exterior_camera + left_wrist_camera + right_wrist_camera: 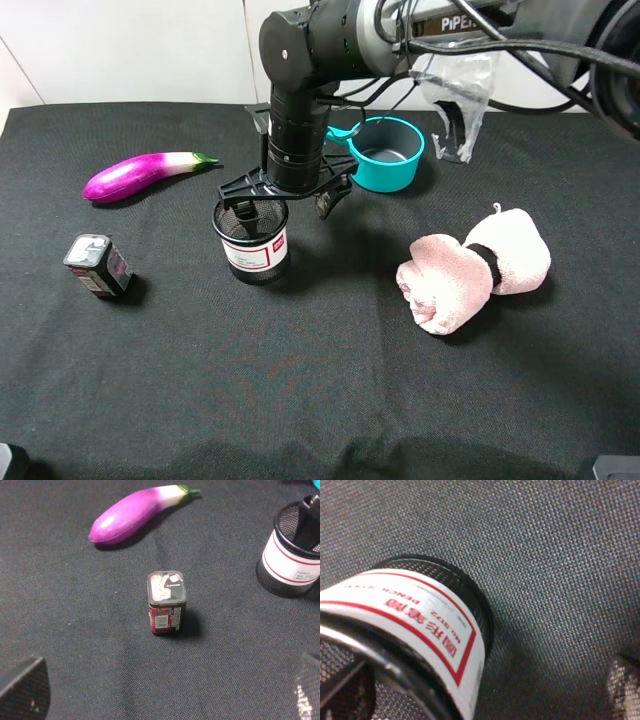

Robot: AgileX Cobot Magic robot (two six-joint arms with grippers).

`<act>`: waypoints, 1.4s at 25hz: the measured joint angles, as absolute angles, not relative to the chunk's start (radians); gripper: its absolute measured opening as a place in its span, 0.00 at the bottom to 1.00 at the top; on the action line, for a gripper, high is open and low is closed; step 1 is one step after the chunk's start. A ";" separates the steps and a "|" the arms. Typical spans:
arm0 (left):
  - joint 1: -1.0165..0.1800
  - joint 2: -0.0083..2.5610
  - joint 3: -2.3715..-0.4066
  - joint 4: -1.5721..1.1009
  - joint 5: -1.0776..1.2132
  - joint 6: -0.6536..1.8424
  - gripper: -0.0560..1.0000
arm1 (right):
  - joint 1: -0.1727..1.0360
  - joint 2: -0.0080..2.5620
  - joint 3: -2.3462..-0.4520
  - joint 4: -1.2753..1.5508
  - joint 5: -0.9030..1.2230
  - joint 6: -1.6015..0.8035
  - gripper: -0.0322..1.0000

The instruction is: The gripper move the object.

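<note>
The black wire-mesh pen cup (255, 250) with its red-edged white label stands upright on the black cloth, left of centre. It also shows in the left wrist view (290, 560) and close up in the right wrist view (410, 615). My right gripper (282, 208) reaches across from the right and hangs straight down over the cup. It is open, with one finger (340, 687) inside the cup and the other (626, 682) outside it, so the cup's wall stands between them. My left gripper (165, 690) is open and empty, high over the cloth near the small dark box.
A purple eggplant (145, 175) lies at the back left. A small dark box (97, 265) stands left of the cup. A teal saucepan (388, 155) sits behind the gripper. A rolled pink towel (475, 265) lies to the right. A clear plastic bag (455, 90) hangs at the back.
</note>
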State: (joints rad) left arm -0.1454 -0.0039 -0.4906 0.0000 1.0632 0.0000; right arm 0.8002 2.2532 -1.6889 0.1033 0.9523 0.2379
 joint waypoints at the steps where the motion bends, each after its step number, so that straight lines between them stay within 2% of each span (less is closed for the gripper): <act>1: -0.145 -0.004 -0.491 0.000 1.063 0.000 0.96 | 0.800 2.253 -1.689 0.103 0.952 0.241 0.70; 4: -0.145 -0.004 -0.491 0.000 1.063 0.000 0.96 | 0.800 2.253 -1.689 0.103 0.952 0.243 0.67; 12: -0.145 -0.004 -0.491 0.000 1.063 0.000 0.96 | 0.800 2.253 -1.689 0.103 0.952 0.243 0.36; 22: -0.145 -0.004 -0.491 0.000 1.063 0.000 0.96 | 0.800 2.253 -1.689 0.103 0.948 0.244 0.06; 35: -0.145 -0.004 -0.491 0.000 1.063 0.000 0.96 | 0.800 2.253 -1.692 0.103 0.950 0.246 0.06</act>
